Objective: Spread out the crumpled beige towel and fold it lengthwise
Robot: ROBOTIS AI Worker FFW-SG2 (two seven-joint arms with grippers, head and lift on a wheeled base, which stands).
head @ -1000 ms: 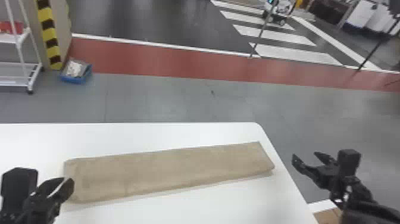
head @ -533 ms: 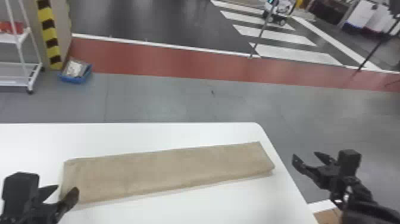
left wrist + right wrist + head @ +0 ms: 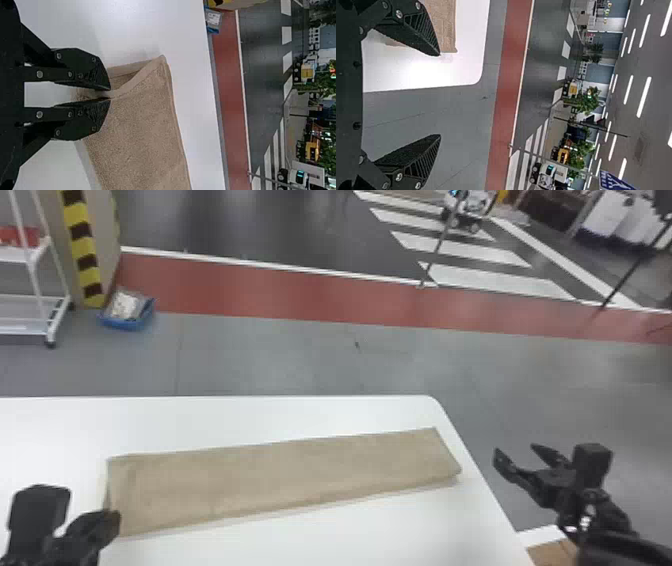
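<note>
Though slanted, towel (image 3: 275,480) long left to right, left gripper (image 3: 114,519) closed on it, right gripper (image 3: 515,451) spread.

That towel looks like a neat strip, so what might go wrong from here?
The left pincer is closed on the left end of the towel, where the layers gape a little. If it pulls or lifts, the top layer might peel back and spoil the fold.

The right pincer is open beyond the right edge of the table, away from the towel's other end, so a tug could drag the whole strip askew.
</note>
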